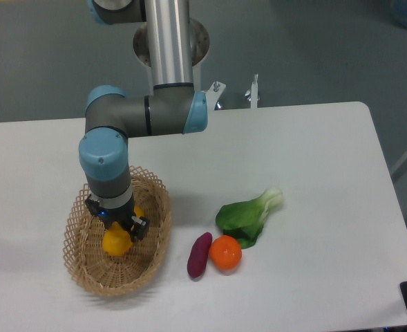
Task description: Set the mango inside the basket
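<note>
The basket (91, 275) is a large oval of tan wicker at the front left of the table. The mango (116, 243) is yellow-orange and sits inside the basket, partly hidden by the gripper. My gripper (119, 226) reaches straight down into the basket, with its fingers on either side of the mango's top. The wrist hides the fingertips, so I cannot tell whether they press on the fruit or stand apart from it.
A purple sweet potato (199, 254), a round orange fruit (226, 253) and a green leafy bok choy (250, 214) lie on the white table right of the basket. The table's front edge runs close below the basket.
</note>
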{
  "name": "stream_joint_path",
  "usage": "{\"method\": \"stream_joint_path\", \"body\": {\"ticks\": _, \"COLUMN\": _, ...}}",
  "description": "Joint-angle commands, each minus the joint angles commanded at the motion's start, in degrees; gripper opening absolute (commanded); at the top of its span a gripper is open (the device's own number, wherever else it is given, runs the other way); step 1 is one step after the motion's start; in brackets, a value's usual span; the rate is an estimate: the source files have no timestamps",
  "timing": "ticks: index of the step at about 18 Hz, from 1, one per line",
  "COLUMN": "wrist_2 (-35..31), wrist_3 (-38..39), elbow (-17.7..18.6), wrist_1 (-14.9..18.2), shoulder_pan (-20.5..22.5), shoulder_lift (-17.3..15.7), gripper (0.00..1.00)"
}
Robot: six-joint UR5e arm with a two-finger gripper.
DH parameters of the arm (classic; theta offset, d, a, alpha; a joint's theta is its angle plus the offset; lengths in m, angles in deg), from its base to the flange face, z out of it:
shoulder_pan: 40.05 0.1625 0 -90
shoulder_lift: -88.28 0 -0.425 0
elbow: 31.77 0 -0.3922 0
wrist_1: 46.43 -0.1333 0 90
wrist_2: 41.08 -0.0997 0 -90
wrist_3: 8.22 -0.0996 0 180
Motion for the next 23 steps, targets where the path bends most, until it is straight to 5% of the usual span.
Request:
{"method": "stream_joint_path", "body": {"ticks": 10, "wrist_2": -0.09, "wrist_3": -1.57, "elbow": -4.31, "wrist_1": 1.76, "shoulder_pan": 4.21, "shoulder_lift": -4.12, "gripper": 1.00}}
{"method": "stream_joint_path", "body": {"ticks": 18, "wrist_2": 1.23, "wrist_3": -18.96, "elbow": -4.84, "wrist_1": 15.71, "shoulder_pan": 16.59, "shoulder_lift": -9.15, "gripper": 1.00}}
{"method": "stream_joint_path", "body": {"ticks": 23, "wrist_2": 2.64, "wrist_3": -26.88, "elbow": -8.17, "wrist_1": 19.07, "shoulder_pan": 21.26, "shoulder_lift": -10.99, "gripper": 1.00}}
